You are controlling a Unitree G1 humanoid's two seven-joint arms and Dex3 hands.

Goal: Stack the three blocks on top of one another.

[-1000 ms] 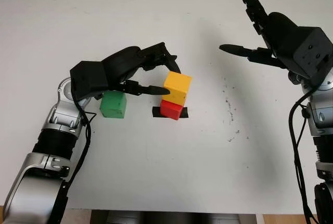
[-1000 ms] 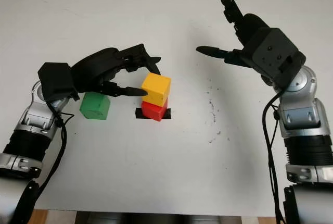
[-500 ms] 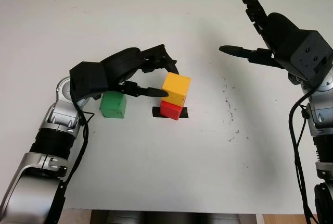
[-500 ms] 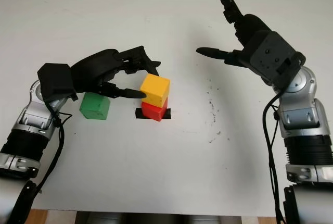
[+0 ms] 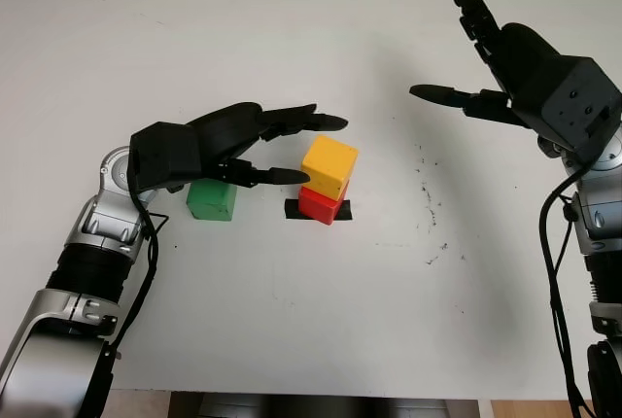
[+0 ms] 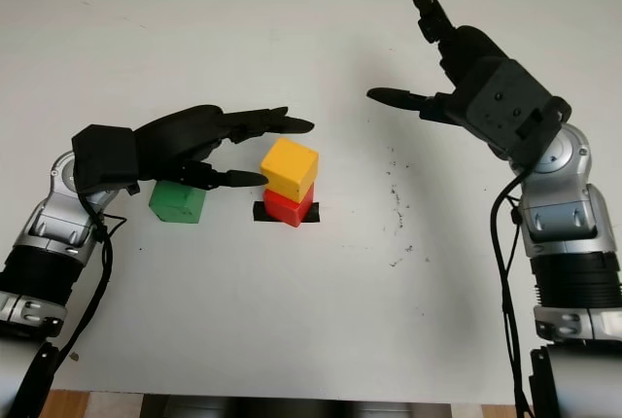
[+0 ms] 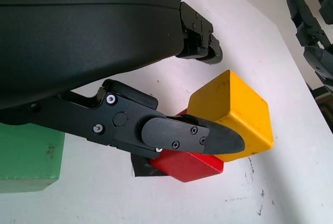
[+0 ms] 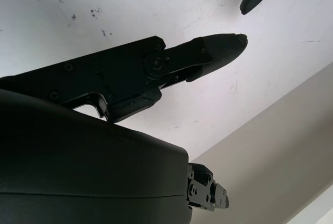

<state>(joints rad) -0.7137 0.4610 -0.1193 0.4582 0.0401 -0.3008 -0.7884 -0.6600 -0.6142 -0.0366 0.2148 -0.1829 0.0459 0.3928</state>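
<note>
On a white worktop (image 5: pixel 311 321), a yellow block (image 5: pixel 329 166) sits askew on a red block (image 5: pixel 318 205) over a black mark (image 5: pixel 292 210) — the green block (image 5: pixel 212 200) rests alone at nine o'clock of them. The left hand (image 5: pixel 219 146) hovers beside the yellow block, fingers (image 5: pixel 277 176) apart and empty, just clear of it. The right hand (image 5: pixel 515 63) hangs raised toward two o'clock — open, holding nothing.

Left hand (image 5: pixel 233 146) and right hand (image 5: pixel 525 68) — glossy black, screw-studded shells; silver ribbed forearms with black cables.

No readable text, labels, brands or numbers anywhere.
</note>
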